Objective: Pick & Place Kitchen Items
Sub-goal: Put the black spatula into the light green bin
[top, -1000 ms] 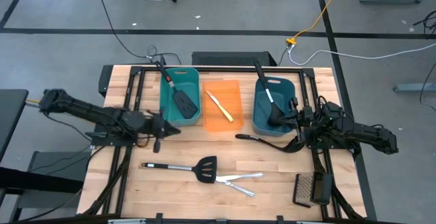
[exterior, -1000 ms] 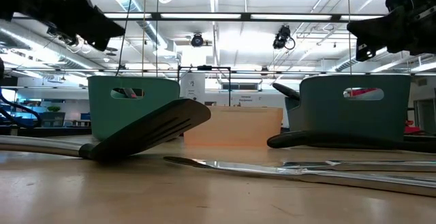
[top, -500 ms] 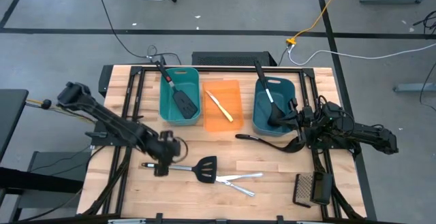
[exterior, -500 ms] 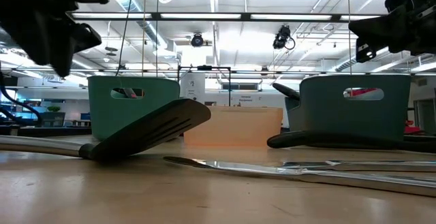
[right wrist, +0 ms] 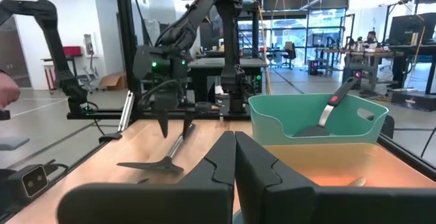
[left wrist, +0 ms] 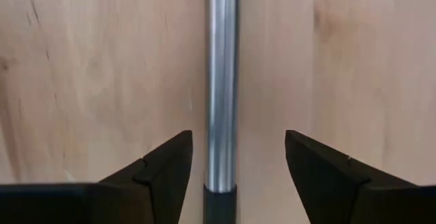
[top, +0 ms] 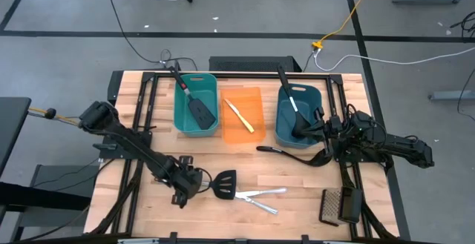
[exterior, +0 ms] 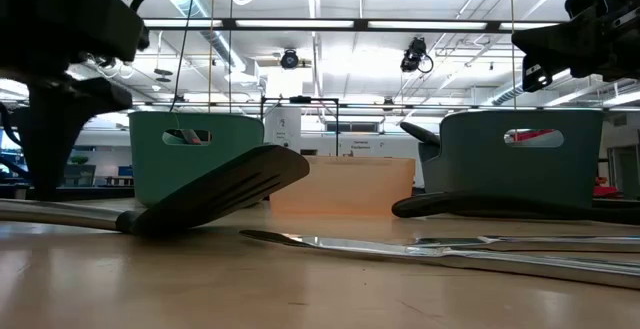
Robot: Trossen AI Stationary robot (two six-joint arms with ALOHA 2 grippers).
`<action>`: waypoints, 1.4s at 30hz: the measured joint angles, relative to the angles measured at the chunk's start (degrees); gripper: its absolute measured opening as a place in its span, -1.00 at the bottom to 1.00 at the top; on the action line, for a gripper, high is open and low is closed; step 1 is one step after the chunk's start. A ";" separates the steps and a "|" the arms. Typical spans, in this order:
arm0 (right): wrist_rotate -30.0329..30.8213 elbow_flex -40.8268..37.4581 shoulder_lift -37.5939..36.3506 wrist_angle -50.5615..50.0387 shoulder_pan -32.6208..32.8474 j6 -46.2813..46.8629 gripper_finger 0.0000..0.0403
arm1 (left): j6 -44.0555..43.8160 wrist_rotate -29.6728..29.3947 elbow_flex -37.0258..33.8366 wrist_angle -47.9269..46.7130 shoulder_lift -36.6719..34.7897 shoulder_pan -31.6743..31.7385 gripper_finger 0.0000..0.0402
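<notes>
High view. The left gripper (top: 182,187) sat low over the wooden table (top: 297,199), at about 7 o'clock from the table's centre, right over the steel handle of a black slotted spatula (top: 225,184). That spatula's blade lay just to the gripper's 3 o'clock, with a silver knife (top: 260,194) touching or just beside it at 4 o'clock. A second spatula (top: 199,110) rested in the teal tub (top: 195,104) at 11 o'clock. A pale yellow knife (top: 240,116) lay in the orange tub (top: 242,114) at 12. A black ladle (top: 295,110) stood in the blue tub (top: 298,115) at 1 o'clock, and another ladle (top: 286,153) lay on the wood just below it. The right gripper (top: 324,129) waited by the blue tub's 3 o'clock side.

Low view. The spatula's blade (exterior: 220,199) was tilted up off the wood, and the left gripper (exterior: 55,89) came down at 9 o'clock.

Left wrist view. The fingers (left wrist: 163,173) stood wide apart, straddling the steel handle without touching it.

Right wrist view. The right fingers (right wrist: 255,166) were pressed together on nothing, and the left arm stood over the spatula (right wrist: 163,157) across the table.
</notes>
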 joint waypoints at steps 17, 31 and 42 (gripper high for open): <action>0.00 0.04 0.02 -0.04 0.00 1.22 -0.97 | 2.18 -1.02 0.10 0.60 5.38 0.17 -0.11; -0.01 0.04 0.02 -0.35 0.00 1.77 -0.97 | 9.79 -0.78 1.56 -2.81 4.67 0.04 -0.63; -0.05 0.04 0.02 -0.30 -0.02 1.77 -0.97 | 14.76 -6.50 13.45 -16.31 1.25 0.18 -0.63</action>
